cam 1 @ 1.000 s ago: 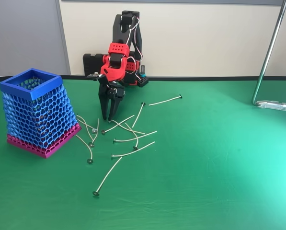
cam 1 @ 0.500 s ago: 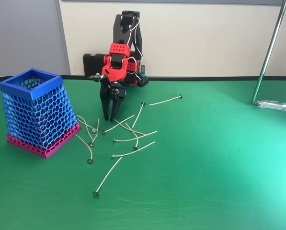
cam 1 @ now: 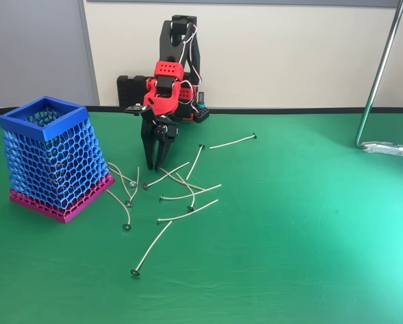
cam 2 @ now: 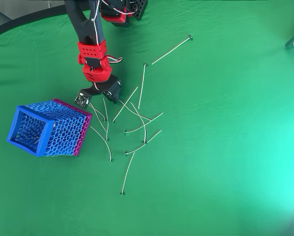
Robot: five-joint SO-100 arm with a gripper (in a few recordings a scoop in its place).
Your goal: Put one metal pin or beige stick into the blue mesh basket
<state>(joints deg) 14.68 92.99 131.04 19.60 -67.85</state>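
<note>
Green tabletop (cam 1: 309,256) strewn with pins (cam 1: 187,196); none lifted yet. Claw (cam 1: 154,166) empty, fingers nearly together, poised over pile. Blue mesh basket (cam 1: 42,128) awaits; pick and drop remain.

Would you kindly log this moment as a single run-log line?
gripper: nearly shut, empty, tips down above pins | pins: scattered on green table | blue mesh basket: upright, left in fixed view | phase: pre-grasp

A green cloth-covered table (cam 1: 309,223) was backed by a cream wall (cam 1: 289,54), with a metal pole (cam 1: 380,67) seen at right
</note>
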